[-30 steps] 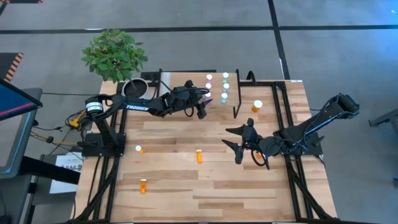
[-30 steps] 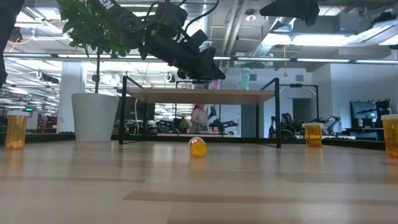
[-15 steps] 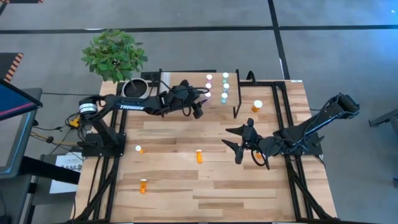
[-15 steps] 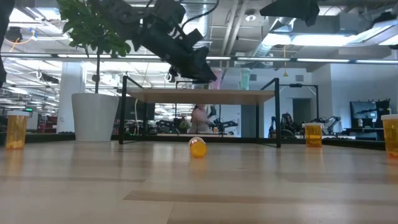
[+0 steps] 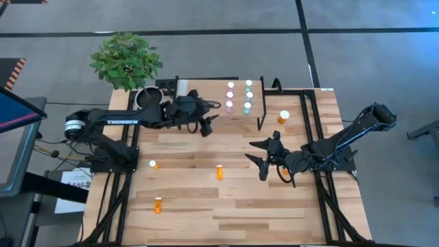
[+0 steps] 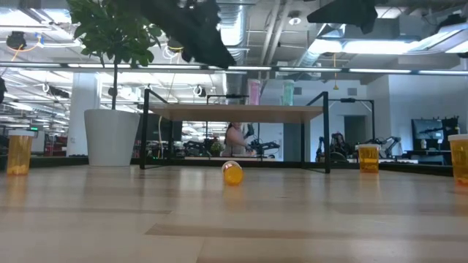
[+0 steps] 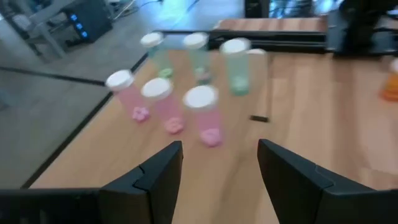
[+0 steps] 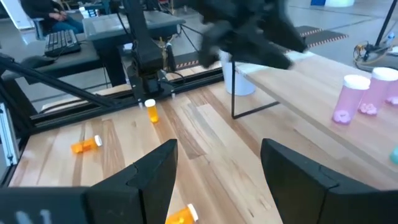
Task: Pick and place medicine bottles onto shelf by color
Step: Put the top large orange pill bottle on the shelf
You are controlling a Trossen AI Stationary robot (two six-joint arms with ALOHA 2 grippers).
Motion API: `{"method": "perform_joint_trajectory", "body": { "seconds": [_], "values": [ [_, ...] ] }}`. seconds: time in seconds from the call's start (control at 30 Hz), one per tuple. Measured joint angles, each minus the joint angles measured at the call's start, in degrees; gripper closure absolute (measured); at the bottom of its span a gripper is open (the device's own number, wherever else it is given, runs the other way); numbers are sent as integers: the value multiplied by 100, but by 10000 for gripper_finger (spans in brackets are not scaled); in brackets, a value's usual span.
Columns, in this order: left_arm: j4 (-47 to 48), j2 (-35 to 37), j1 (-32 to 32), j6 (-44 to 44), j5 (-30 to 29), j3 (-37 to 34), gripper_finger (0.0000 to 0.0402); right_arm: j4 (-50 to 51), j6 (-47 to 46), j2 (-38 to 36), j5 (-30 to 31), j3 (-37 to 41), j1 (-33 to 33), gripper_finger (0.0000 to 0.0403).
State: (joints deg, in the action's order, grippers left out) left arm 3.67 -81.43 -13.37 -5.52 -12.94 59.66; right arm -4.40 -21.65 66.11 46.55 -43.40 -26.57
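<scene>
A wooden slatted desk (image 5: pixel 233 206) seen from above, with two dark robot arms. At the far side stands a small shelf (image 5: pixel 206 92) with a light wood top and thin black legs. Six bottles stand on it in two rows: three pink bottles (image 7: pixel 202 115) and three green bottles (image 7: pixel 235 65), all with white caps.

The left pincer (image 5: pixel 206 125) hangs above the shelf's near edge, just beside the pink row, its fingers (image 7: pixel 158 177) parted and holding nothing.

The right pincer (image 5: pixel 264 161) waits over the middle right of the desk, fingers spread wide and empty.

Five orange bottles are on the desk: one standing (image 5: pixel 284 116) to the right of the shelf, one lying (image 5: pixel 219 171) near the centre, one (image 5: pixel 153 165) by the left edge, one (image 5: pixel 158 204) near the front left, and one partly hidden under the right pincer.

A potted plant (image 5: pixel 127 60) stands at the far left corner.
</scene>
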Motion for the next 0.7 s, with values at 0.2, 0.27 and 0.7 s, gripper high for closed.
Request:
{"method": "perform_joint_trajectory", "body": {
  "seconds": [0.2,0.27,0.7],
  "values": [
    [14,802,720,57,-216,-456,203,443,-461,-62,356,-2,1,148],
    [-132,1165,965,170,-300,-756,203,859,-823,-115,533,-2,4,148],
    [-1512,3207,2422,831,-503,-2692,203,5042,-4031,-624,-34,-2,835,148]
  ]
}}
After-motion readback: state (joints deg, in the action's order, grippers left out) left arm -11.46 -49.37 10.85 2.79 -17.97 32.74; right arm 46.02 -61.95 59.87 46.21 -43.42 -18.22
